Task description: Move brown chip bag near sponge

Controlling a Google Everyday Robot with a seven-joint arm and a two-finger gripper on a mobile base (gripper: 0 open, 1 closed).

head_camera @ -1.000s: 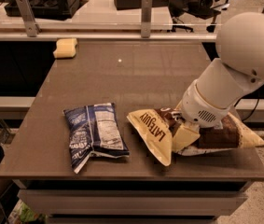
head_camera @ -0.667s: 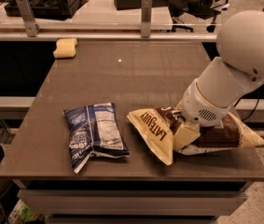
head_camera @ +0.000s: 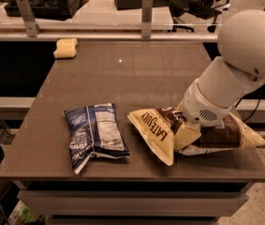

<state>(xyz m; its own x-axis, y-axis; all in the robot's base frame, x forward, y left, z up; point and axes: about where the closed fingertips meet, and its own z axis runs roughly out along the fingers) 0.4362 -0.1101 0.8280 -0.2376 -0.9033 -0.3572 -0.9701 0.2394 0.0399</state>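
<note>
The brown chip bag lies on the table at the front right, dark brown with cream-yellow ends. My gripper is down on the middle of the bag, under the white arm. The sponge is a small pale yellow block at the table's far left corner, far from the bag.
A dark blue and white snack bag lies at the front left, just left of the brown bag. A rail with two upright posts runs behind the table's far edge. The bag's right end overhangs the table's right edge.
</note>
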